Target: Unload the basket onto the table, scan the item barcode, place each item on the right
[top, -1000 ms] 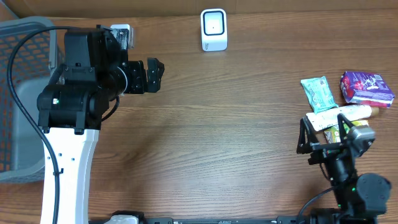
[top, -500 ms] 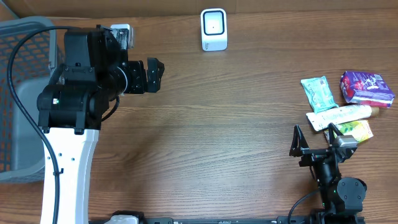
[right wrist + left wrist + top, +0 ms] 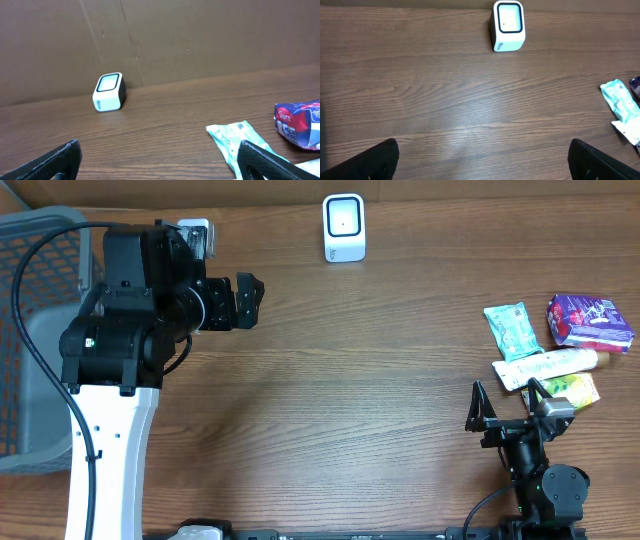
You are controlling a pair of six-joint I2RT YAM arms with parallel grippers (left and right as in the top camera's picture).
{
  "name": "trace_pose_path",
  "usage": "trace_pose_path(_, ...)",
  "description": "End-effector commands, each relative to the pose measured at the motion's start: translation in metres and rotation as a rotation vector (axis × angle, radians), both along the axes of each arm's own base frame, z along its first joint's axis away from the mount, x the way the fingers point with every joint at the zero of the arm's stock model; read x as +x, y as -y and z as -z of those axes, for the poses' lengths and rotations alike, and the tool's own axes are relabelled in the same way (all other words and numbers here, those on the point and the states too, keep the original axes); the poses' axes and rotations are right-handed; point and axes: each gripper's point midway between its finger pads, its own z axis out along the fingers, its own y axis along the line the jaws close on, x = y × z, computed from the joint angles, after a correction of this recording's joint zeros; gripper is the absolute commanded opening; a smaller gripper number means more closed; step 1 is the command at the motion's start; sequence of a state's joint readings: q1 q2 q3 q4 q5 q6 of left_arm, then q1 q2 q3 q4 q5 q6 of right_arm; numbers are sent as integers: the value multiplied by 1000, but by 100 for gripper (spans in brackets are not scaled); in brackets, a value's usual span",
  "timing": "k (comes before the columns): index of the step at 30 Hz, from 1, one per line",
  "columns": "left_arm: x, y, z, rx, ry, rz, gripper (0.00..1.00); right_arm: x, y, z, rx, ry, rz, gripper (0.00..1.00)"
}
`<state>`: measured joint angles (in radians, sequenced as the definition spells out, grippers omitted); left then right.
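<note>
A white barcode scanner [image 3: 344, 227] [image 3: 508, 26] [image 3: 108, 92] stands at the table's far edge, its window facing forward. The items lie at the right: a teal packet [image 3: 513, 330] [image 3: 620, 100] [image 3: 240, 142], a purple packet [image 3: 589, 320] [image 3: 300, 125], a white tube [image 3: 548, 366] and a green-yellow packet [image 3: 570, 388]. My right gripper [image 3: 507, 408] [image 3: 160, 160] hovers open just in front of them and to their left, holding nothing. My left gripper [image 3: 248, 300] [image 3: 482, 162] is open and empty at the far left, pointing down and forward over bare wood.
A grey mesh basket [image 3: 40, 225] stands at the left edge behind the left arm. A brown cardboard wall backs the table behind the scanner. Bare wood lies between the two arms.
The right arm has come down near the tube and green-yellow packet, still open. The left arm has not moved.
</note>
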<state>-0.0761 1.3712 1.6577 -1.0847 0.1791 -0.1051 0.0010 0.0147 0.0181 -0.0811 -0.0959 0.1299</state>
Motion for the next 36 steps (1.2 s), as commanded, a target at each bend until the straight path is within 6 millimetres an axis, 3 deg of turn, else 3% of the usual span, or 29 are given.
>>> trace_pose_path(1,2,-2,-4,-6,10,-18,100,0,1,1,-4,7,9,100)
trace_pose_path(8,-9,-3,6,-1,-51,-18,100,0,1,1,-4,7,9,100)
trace_pose_path(12,-21,-14,-2,47,-17,-48,100,0,1,1,-4,7,9,100)
trace_pose_path(16,-27,-34,1,116,94,-133,100,0,1,1,-4,7,9,100)
trace_pose_path(20,-34,-46,8,141,350,-184,99,0,1,1,-4,7,9,100)
trace_pose_path(30,-86,-37,65,317,727,-15,100,0,1,1,-4,7,9,100)
trace_pose_path(36,-104,-40,116,366,829,-14,100,0,1,1,-4,7,9,100)
